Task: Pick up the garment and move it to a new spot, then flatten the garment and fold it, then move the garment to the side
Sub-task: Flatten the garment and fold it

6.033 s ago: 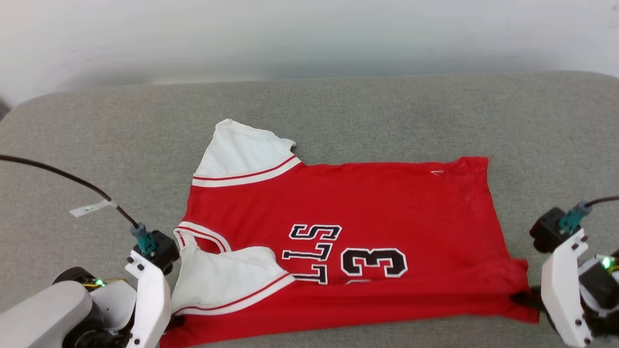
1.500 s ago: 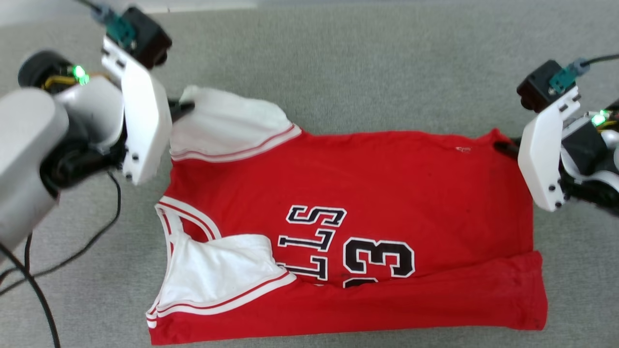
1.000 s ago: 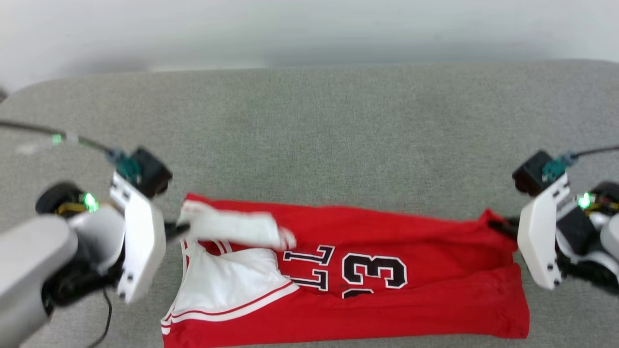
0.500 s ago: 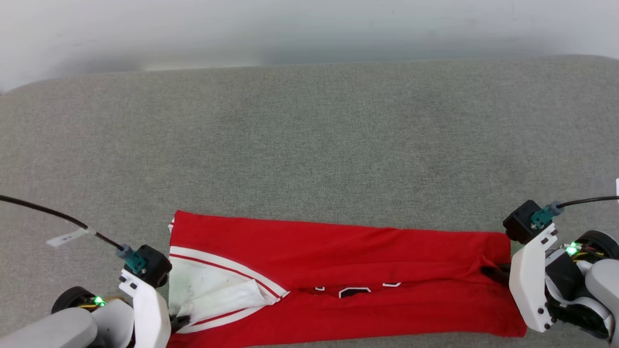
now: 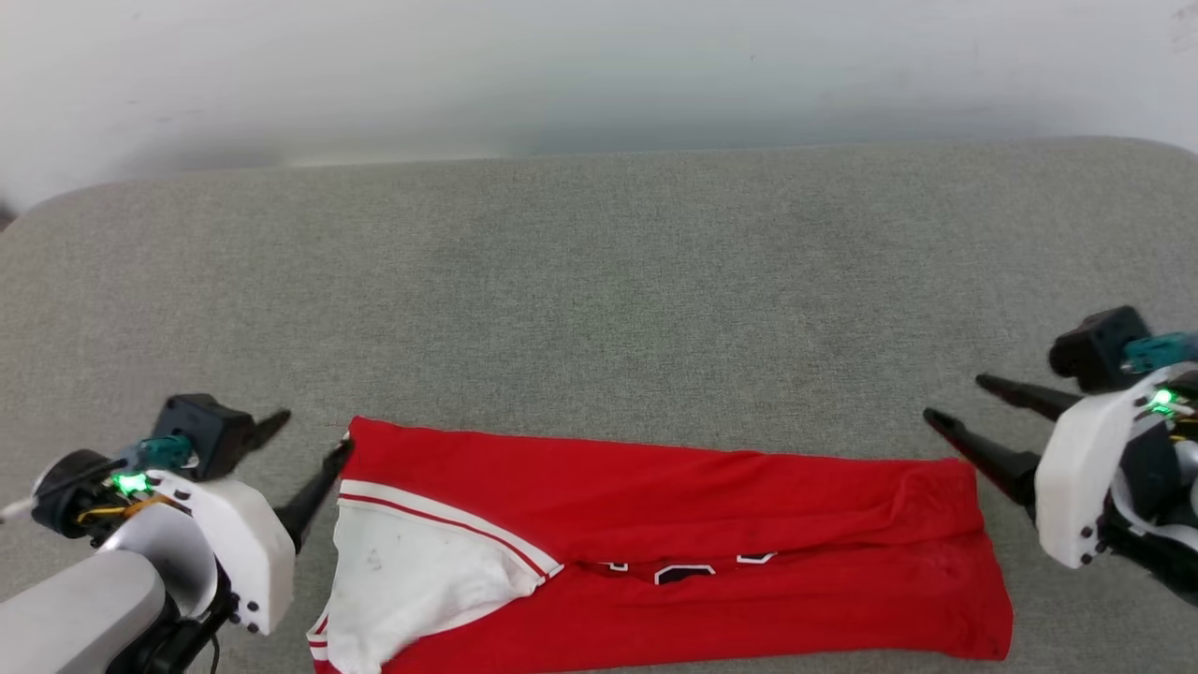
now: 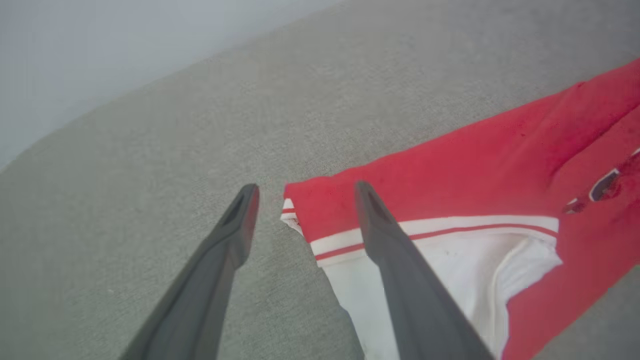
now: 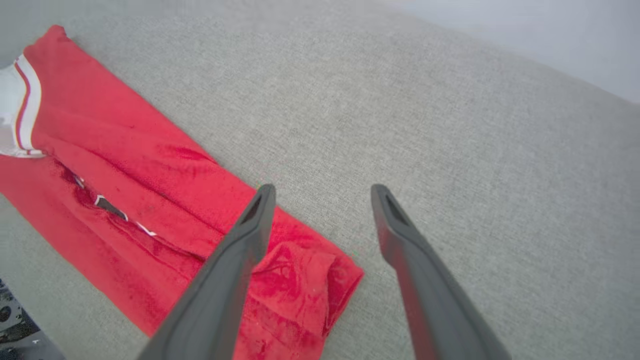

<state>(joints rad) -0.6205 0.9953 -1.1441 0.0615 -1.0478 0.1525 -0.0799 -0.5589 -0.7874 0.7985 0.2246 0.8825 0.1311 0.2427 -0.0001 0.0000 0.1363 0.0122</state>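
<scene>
Both end effectors have let go within the last half second, and the garment (image 5: pixel 674 524) now rests on its own, its far half laid over its near half. We judge the lengthwise fold done, with a crosswise fold and the move aside still to come.

It lies as a long red band between the two end effectors, long axis running from one to the other. Its white sleeve (image 5: pixel 412 580) is at the left end and its rumpled hem at the right.

Our left end effector (image 5: pixel 311 436) stands spread wide at the shoulder corner. Our right end effector (image 5: pixel 953 397) stands spread wide just beyond the hem, over the grey counter (image 5: pixel 599 281).
</scene>
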